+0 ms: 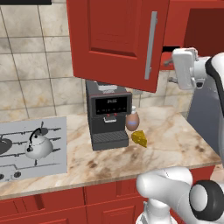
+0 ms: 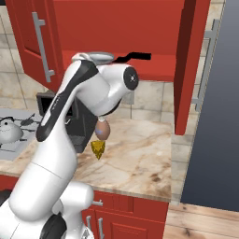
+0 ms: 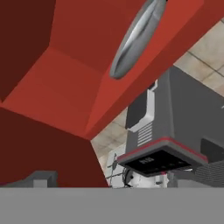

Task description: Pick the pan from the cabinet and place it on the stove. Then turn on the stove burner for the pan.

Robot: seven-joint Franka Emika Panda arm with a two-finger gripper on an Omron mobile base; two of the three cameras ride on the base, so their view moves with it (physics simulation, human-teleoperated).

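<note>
Robot arm (image 2: 70, 121) fills your lower left, jaws spread empty; pan (image 2: 100, 57) sits at upper centre in open cabinet (image 2: 154, 65), stove (image 1: 52, 162) unlit, every step remaining.

Kitchen corner: stone-look surfaces and red base units.
A beige tiled wall (image 1: 30, 65) backs a marbled beige counter (image 1: 175, 144) with brown veining. Red drawers (image 1: 57, 205) with raised panels run beneath it. A dark grey coffee machine (image 1: 107, 116) stands against the wall. A tall grey panel (image 2: 219, 116) borders the counter's end above a light wooden floor (image 2: 205, 224).
</note>
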